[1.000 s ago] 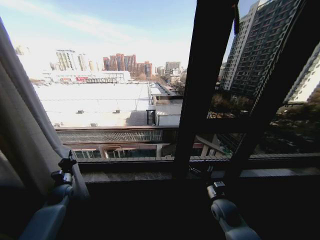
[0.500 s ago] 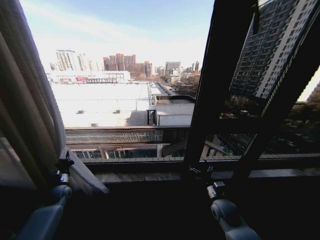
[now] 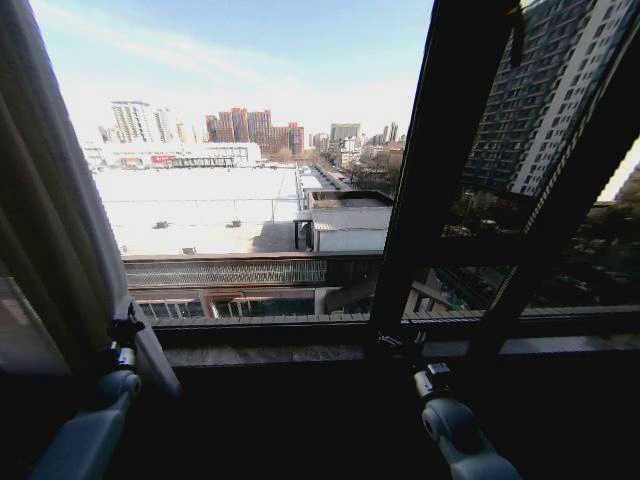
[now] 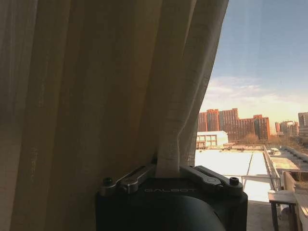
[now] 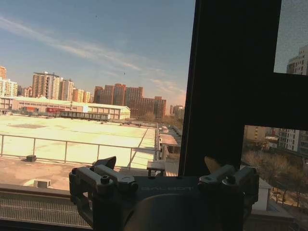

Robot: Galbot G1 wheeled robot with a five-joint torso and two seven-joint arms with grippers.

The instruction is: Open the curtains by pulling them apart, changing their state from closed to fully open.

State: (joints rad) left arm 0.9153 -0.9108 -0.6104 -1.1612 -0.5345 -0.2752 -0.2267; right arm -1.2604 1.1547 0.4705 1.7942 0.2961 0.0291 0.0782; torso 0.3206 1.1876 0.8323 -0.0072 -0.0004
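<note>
My left gripper [image 3: 126,330] is low at the left of the window, and its jaws are closed on a fold of the curtain [image 3: 55,230]. In the left wrist view the pinched fold rises straight up out of the left gripper [image 4: 168,175], between the two fingers [image 4: 132,179], with the rest of the pleats hanging close behind and beside it. The curtain is bunched at the left edge of the window, its lower hem flaring out past my wrist toward the sill [image 3: 300,353]. The glass to the right of it is uncovered, showing a wide pale roof [image 3: 200,205] and distant buildings under a blue sky.

My right gripper [image 3: 402,345] sits low near the middle of the window, just in front of the sill at the foot of the dark frame bar [image 3: 440,170]. In the right wrist view the right gripper [image 5: 163,173] has its fingers [image 5: 103,174] spread wide apart and holds nothing; the frame bar stands just beyond it. A tower block [image 3: 560,90] shows through the pane to the right.
</note>
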